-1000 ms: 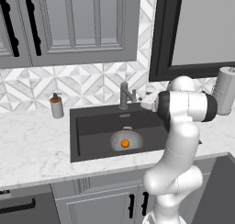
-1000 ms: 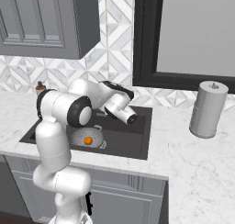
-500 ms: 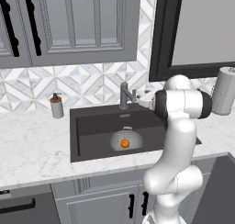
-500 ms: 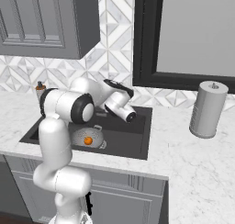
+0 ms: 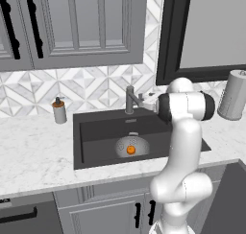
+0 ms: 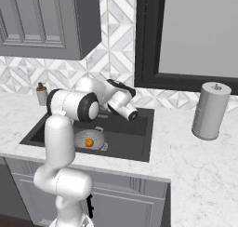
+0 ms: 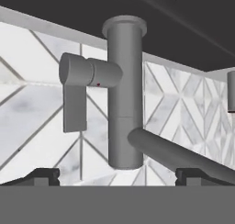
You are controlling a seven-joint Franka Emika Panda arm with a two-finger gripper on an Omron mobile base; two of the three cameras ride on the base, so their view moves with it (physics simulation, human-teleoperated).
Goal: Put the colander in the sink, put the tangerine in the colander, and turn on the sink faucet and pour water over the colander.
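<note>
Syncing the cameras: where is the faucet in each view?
Left base view: faucet at centre, behind the sink, just left of the arm.
Right base view: hidden behind the arm.
Hand view: upright post fills the centre, lever to its left.
Shared landmark: the diamond-tile wall.

A: Arm's up off the base, elbow bent high, forearm reaching forward and level toward the back wall.

B: And the gripper (image 7: 117,177)?

A: In the hand view both dark fingertips (image 7: 41,176) sit low at the bottom edge, wide apart, nothing between them.

B: Touching anything?

A: Can't tell from here. In the right base view the wrist angles down and to the right, hand end pointing away from the white shoulder.
</note>
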